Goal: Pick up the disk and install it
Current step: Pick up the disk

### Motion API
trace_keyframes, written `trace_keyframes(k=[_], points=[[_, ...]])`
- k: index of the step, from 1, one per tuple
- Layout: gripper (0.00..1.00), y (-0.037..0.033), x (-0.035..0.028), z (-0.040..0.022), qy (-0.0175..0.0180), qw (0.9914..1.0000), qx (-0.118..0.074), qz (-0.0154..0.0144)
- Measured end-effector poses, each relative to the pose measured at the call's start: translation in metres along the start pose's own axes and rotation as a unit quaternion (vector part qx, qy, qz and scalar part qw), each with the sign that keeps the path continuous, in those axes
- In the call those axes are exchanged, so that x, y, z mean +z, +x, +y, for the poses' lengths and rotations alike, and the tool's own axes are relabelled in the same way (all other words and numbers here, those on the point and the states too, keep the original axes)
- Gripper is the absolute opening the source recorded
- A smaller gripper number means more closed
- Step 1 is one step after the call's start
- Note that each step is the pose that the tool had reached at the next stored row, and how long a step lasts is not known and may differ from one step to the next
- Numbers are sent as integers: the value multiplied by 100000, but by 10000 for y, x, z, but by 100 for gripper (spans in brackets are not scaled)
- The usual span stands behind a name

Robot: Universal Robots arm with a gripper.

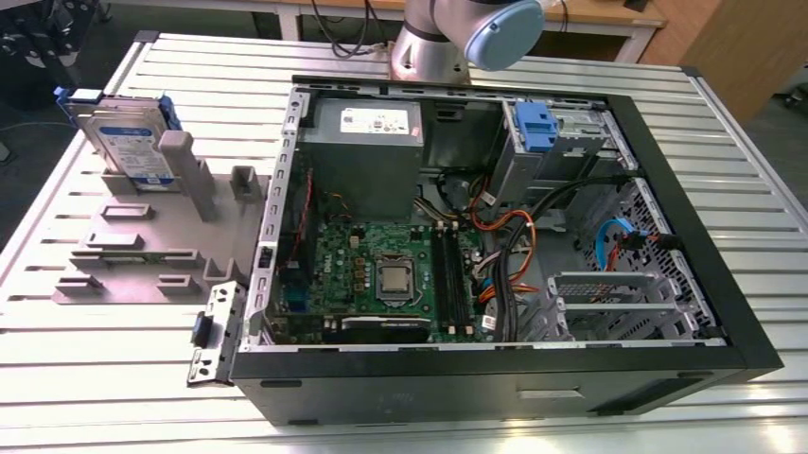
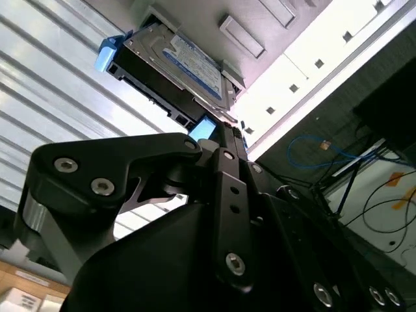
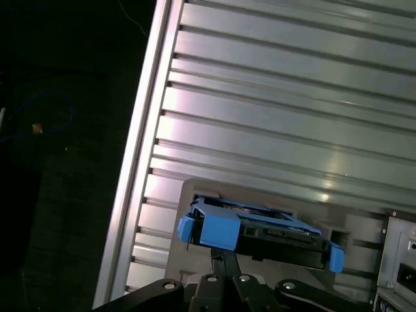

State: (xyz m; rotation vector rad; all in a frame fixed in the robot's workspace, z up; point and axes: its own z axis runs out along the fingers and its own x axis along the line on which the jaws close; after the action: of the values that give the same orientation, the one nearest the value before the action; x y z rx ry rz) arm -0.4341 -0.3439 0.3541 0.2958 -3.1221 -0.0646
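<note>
Closest to the lens in both wrist views are the jaws. In the first wrist view their tips seem to be pressed together with nothing between them, and they point toward the disk [image 3: 260, 231] without touching it. The disk [image 1: 127, 142] stands on edge in a grey holder [image 1: 139, 236] at the exterior view's left. The holder is on the ribbed surface [image 1: 127, 397], right beside the open computer case [image 1: 480, 378].

My judgement of the risks:
- Tips that meet the disk while closed would push its blue carrier rail instead of straddling it, rocking or tipping the disk in its slot.
- A skewed approach could catch only the smooth plastic rail, and such a thin hold may slip.
- Inside the case, loose cables lie near the blue-latched drive bay [image 1: 536, 128] and could snag a carried disk.
- The bay opening looks narrow, so a tilted disk may jam against it.

Count:
- one disk, with two blue rail ends showing in the first wrist view
- one holder
- one case
- one grey power supply [image 1: 366, 142]
- one drive bay
- one robot arm [image 1: 467, 38], standing behind the case
</note>
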Motion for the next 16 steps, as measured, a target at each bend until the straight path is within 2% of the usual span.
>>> trace_keyframes(k=[5, 8, 12, 16], points=[[11, 0, 0, 0, 2, 99940, -3471, 144], [11, 0, 1, 0, 4, 99857, -5343, 220], [11, 0, 1, 0, 8, 99653, -8313, 344], [11, 0, 2, 0, 10, 99298, -11820, 490]])
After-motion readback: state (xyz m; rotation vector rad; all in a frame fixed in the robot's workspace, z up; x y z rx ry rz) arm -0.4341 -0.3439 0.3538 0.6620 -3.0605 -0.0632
